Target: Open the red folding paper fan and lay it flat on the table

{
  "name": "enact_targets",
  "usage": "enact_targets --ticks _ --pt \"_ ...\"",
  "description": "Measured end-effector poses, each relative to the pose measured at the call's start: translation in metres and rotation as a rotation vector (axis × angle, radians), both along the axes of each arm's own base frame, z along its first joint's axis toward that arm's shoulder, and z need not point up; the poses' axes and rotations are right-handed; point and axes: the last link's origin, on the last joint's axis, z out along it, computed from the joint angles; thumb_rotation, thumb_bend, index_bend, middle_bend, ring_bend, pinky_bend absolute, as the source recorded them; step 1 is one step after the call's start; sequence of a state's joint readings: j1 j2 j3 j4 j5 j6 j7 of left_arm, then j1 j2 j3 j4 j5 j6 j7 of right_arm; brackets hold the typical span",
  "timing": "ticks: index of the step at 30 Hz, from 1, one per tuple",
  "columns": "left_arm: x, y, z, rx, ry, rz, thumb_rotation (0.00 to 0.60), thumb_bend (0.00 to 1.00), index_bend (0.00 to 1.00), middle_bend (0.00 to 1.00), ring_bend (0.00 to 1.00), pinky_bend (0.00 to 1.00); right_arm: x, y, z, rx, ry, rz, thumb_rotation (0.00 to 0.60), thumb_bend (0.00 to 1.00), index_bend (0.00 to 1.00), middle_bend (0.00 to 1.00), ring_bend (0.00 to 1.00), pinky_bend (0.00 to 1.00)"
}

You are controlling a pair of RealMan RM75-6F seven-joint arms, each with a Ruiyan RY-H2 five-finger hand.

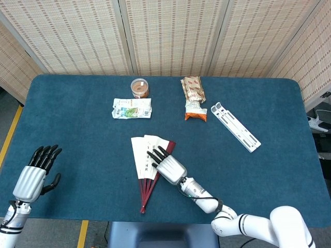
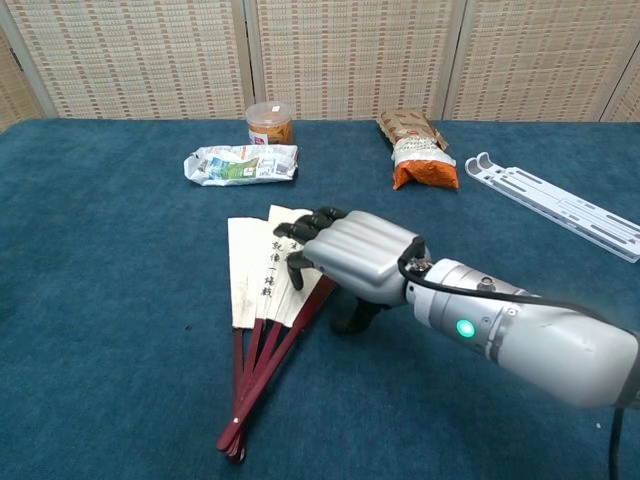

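Observation:
The red folding fan [image 1: 142, 158] [image 2: 258, 280] lies partly spread on the blue table, its cream paper leaves up and its dark red ribs meeting at the near pivot. My right hand [image 1: 166, 164] [image 2: 350, 253] hovers palm down over the fan's right edge, fingers slightly curled and reaching onto the paper; it covers the outer red guard. I cannot tell whether the fingertips touch the leaves. My left hand [image 1: 35, 174] is far off at the table's front left corner, fingers spread, holding nothing. The chest view does not show it.
At the back stand a small round tub [image 1: 139, 88], a crumpled snack wrapper [image 1: 132, 109] and an orange-brown snack bag [image 1: 194, 97]. A white plastic rack [image 1: 235, 126] lies to the right. The table's front edge [image 1: 93, 218] runs just below the fan's pivot.

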State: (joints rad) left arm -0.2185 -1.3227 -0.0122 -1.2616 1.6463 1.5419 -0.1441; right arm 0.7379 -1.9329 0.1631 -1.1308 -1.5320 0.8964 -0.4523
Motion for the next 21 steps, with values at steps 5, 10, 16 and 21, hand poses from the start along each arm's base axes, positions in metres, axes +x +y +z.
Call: enact_targets --ticks 5,10,16,21 --pt "-0.002 0.001 0.000 0.008 0.007 0.009 0.600 0.46 0.00 0.00 0.00 0.04 0.003 -0.002 -0.009 -0.021 -0.031 -0.007 0.600 0.19 0.41 0.00 0.00 0.00" --pt "-0.002 0.002 0.000 0.014 0.016 0.013 0.600 0.46 0.00 0.00 0.00 0.04 0.007 -0.004 -0.017 -0.025 -0.044 -0.009 0.600 0.21 0.45 0.00 0.00 0.00" --pt "-0.003 0.002 0.001 0.029 0.024 0.019 0.600 0.46 0.00 0.00 0.00 0.04 0.014 -0.008 -0.024 -0.036 -0.068 -0.009 0.600 0.36 0.53 0.01 0.00 0.00" --pt "-0.003 0.002 0.003 0.039 0.028 0.018 0.600 0.46 0.00 0.00 0.00 0.04 0.018 -0.012 -0.025 -0.073 -0.104 0.002 0.600 0.55 0.60 0.07 0.00 0.03"
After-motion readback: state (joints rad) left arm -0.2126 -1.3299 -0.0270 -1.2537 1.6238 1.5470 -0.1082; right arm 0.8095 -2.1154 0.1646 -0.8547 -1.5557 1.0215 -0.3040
